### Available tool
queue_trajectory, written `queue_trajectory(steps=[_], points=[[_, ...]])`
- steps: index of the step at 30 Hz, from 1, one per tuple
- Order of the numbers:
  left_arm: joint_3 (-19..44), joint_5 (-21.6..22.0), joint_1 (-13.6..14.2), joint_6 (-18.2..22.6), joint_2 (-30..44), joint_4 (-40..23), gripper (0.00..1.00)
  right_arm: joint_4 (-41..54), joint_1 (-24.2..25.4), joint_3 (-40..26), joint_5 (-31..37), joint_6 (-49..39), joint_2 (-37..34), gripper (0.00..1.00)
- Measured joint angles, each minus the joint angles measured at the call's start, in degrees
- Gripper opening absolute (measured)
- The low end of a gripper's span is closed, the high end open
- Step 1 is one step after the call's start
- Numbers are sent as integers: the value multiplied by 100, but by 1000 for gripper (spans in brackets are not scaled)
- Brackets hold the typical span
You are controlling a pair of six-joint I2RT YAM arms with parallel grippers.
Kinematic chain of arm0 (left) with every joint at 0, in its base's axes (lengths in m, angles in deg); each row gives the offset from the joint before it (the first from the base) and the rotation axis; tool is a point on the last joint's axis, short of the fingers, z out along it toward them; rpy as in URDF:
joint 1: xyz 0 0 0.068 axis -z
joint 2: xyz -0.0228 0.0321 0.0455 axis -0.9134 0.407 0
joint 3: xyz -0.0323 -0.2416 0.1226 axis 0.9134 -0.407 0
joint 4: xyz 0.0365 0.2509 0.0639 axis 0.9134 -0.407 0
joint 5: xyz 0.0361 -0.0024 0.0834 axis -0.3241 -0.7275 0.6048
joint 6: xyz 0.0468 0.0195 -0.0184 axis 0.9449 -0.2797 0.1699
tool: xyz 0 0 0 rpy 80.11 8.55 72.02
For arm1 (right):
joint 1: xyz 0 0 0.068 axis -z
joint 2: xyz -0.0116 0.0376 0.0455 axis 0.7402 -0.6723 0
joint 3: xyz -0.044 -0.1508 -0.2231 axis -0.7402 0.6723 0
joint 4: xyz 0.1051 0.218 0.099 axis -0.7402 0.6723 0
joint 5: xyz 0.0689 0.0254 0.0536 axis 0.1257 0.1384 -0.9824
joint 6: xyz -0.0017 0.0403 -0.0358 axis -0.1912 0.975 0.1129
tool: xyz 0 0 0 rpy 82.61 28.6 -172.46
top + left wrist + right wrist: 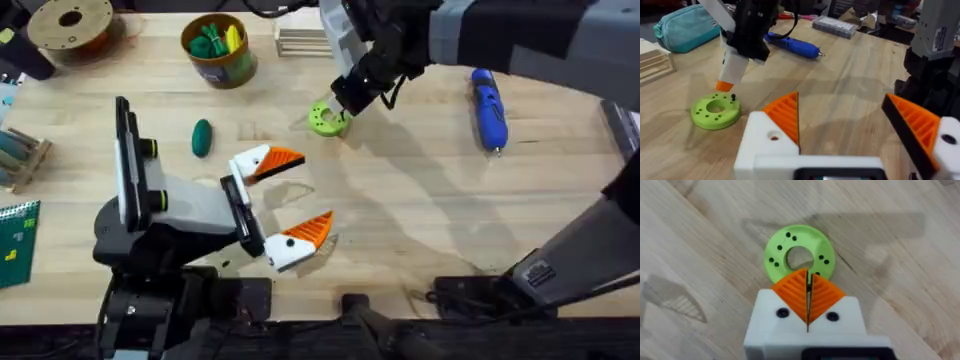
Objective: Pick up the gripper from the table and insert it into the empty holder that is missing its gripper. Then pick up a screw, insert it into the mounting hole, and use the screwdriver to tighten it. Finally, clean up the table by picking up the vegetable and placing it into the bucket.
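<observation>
The right gripper (808, 297) hangs over the green ring-shaped disc (799, 255), its 2 orange pads pressed together with a small dark screw (810, 276) pinched at their tips, just above the disc's near rim. In the left wrist view the same gripper (725, 86) stands tip-down touching or just over the disc (716, 110), a dark speck at its tip. The disc has 1 centre hole and several small holes; in the overhead view it lies (326, 117) at mid-table, toward the far side.

The left gripper (290, 200) rests lower on the table (420, 220), its 2 white fingers spread wide apart and holding nothing, each carrying 1 orange ribbed tip (785, 114). Both tips are seated, so the holder (285, 250) already bears its gripper (312, 229).

1 dark green vegetable (202, 137) lies on the wood left of the left gripper's far finger. 1 bucket (219, 50) stands at the far edge, green and yellow pieces inside. 1 blue screwdriver (489, 107) lies on the right side, well apart from the disc. 1 brown spool (70, 25) sits at the far left corner.
</observation>
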Motion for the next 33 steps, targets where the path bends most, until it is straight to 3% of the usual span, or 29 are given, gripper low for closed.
queue_trajectory(steps=[14,20,33], points=[[0,0,0,0,0,0,986,316,0,-26,0,2,2,6],[0,0,0,0,0,0,986,428,-2,-26,17,0,2,224],[0,0,0,0,0,0,986,330,-2,-26,20,-26,1,270]])
